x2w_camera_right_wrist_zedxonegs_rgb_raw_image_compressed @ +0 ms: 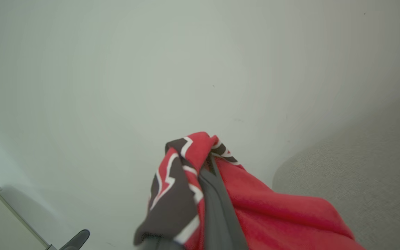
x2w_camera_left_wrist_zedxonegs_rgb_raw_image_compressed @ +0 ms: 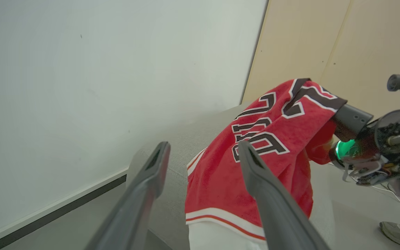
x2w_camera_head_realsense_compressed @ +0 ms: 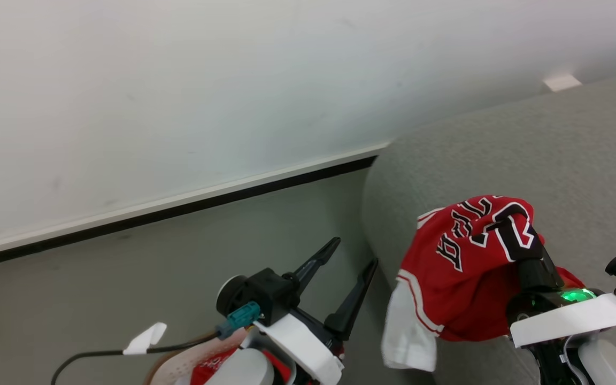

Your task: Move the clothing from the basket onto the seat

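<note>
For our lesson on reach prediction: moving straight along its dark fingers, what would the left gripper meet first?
Probably the rounded end of the large grey fabric sofa; the red lettered jersey, hanging from the right gripper, lies just beside that line. Depth unclear.

Bright, even light; soft shadows; wall (x2w_camera_head_realsense_compressed: 179, 80) washed out. A green lamp (x2w_camera_head_realsense_compressed: 578, 294) glows at 4 o'clock. Right wrist view: jersey (x2w_camera_right_wrist_zedxonegs_rgb_raw_image_compressed: 273, 215) slightly blurred at 6 o'clock.

The setting is a sparsely furnished indoor room resembling a staged living area: a bare white wall (x2w_camera_head_realsense_compressed: 179, 80) across the upper frame, a white skirting board (x2w_camera_head_realsense_compressed: 179, 206) meeting a smooth grey floor (x2w_camera_head_realsense_compressed: 126, 278) at lower left, a grey fabric sofa (x2w_camera_head_realsense_compressed: 527, 160) at right.
</note>
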